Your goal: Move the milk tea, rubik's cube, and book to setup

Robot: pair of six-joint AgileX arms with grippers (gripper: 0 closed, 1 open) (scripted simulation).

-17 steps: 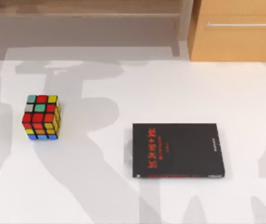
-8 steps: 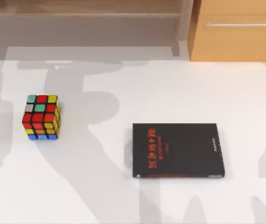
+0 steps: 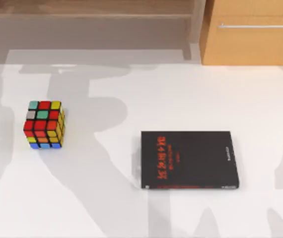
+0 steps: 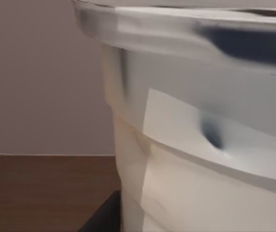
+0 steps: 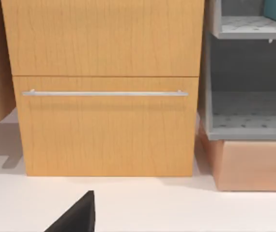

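1. The rubik's cube (image 3: 44, 125) stands on the left part of the white counter (image 3: 181, 94), well apart from the book.
2. The black book (image 3: 189, 159) lies flat, right of the centre.
3. A wooden drawer cabinet (image 3: 253, 32) stands behind the counter at the right.
4. The left wrist view shows a pale cup (image 4: 201, 135) very close; whether the left pincer holds it cannot be told, and the right pincer's state cannot be told either.
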